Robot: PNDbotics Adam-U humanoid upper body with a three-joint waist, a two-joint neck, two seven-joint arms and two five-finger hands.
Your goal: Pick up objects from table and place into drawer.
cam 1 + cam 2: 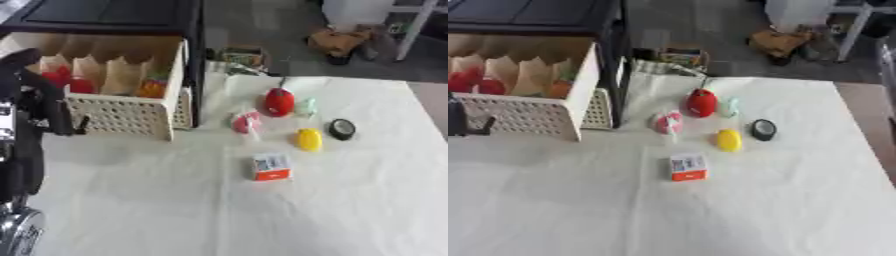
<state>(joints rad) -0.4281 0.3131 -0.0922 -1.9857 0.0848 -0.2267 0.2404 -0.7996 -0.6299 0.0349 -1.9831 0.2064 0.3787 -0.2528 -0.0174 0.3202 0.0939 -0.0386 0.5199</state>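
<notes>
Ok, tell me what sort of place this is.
Probably a lab or test room set up for sorting practice: a table under a white cloth, a pulled-out cream lattice drawer in a dark cabinet, and small toy-like objects laid out, such as a red one.

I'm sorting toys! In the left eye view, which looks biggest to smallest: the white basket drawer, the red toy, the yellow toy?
1. White basket drawer, by far the biggest.
2. Red toy.
3. Yellow toy, only slightly smaller than the red one.

yellow object [729,140] beside black disc [764,130].
</notes>
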